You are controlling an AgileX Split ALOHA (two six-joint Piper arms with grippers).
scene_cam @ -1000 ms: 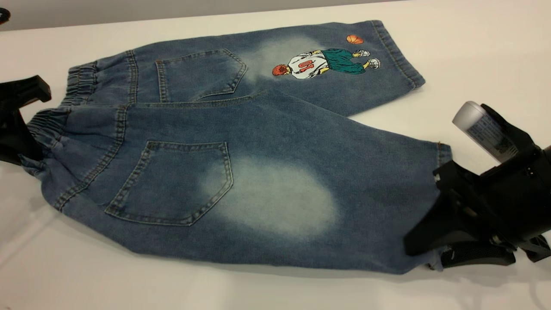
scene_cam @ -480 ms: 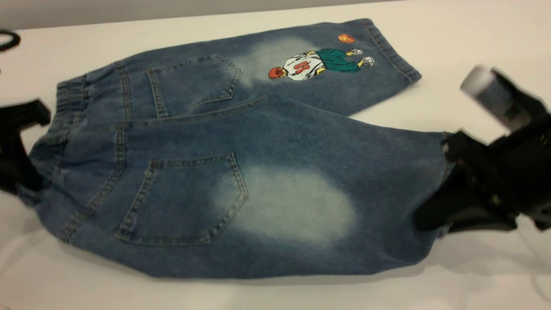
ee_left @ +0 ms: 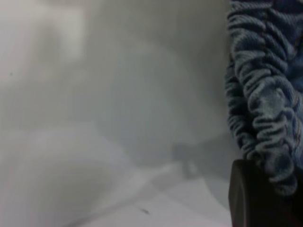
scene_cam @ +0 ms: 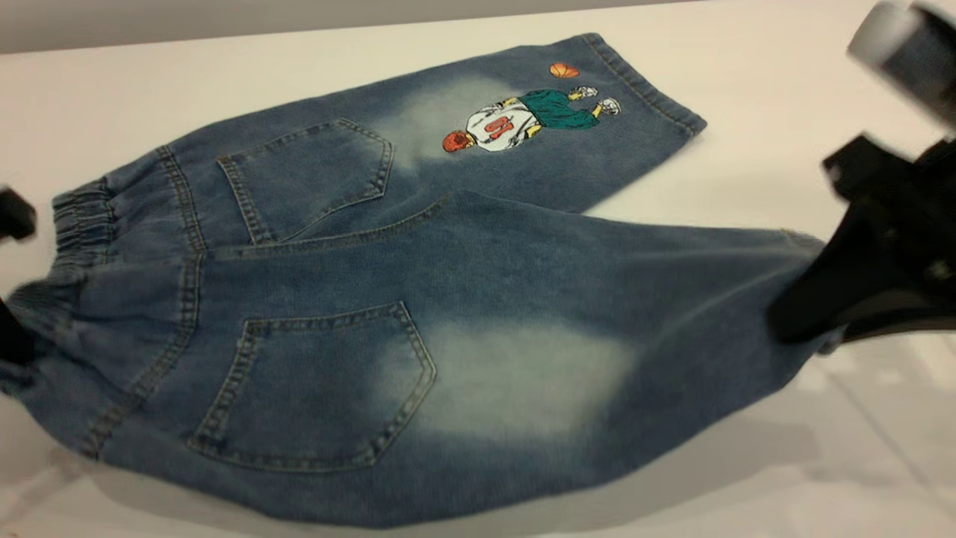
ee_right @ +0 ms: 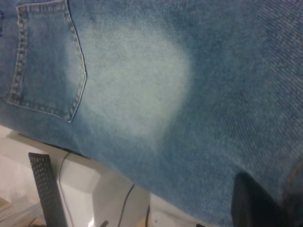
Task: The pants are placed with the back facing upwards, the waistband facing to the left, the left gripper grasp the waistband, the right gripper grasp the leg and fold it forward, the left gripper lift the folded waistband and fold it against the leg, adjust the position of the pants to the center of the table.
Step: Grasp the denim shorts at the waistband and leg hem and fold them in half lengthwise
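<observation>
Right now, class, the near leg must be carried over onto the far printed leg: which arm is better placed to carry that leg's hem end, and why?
The right arm. The right gripper already holds the leg at its hem end, lifted off the table. The left gripper is at the waistband, the opposite end.

you've got the waistband [ee_left: 265,94] filling one edge of the left wrist view, ruched blue denim in tight gathered folds, hanging as a vertical strip. a black finger of the left gripper [ee_left: 253,196] sits at its lower end, and the fabric's bottom fold is touching the finger and draped over it. the rest is the table [ee_left: 104,118], pale grey and out of focus, with a soft shadow beside the finger.
</observation>
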